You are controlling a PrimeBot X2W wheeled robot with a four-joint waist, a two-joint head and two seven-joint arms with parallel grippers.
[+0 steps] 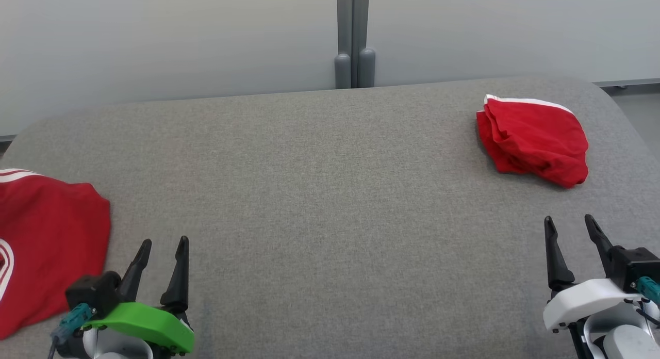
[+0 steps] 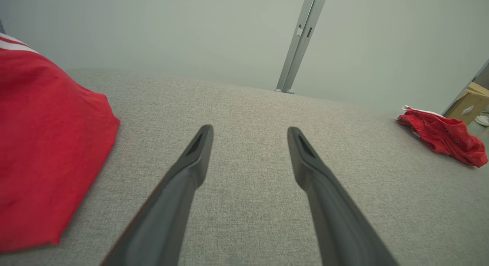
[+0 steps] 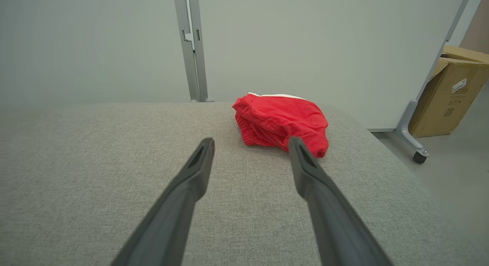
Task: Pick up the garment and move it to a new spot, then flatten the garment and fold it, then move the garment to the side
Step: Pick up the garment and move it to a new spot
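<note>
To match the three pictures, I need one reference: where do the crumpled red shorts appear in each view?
Head view: crumpled red shorts at upper right.
Left wrist view: far right, mid-height.
Right wrist view: near the centre.
Shared landmark: the grey wall post behind.

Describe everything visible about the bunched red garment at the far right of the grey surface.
The red garment is soft cloth, bunched into a rumpled mound with layered folds. A white band runs along its far side. It rests on the grey surface near its far right corner; the open right gripper is apart from it.
</note>
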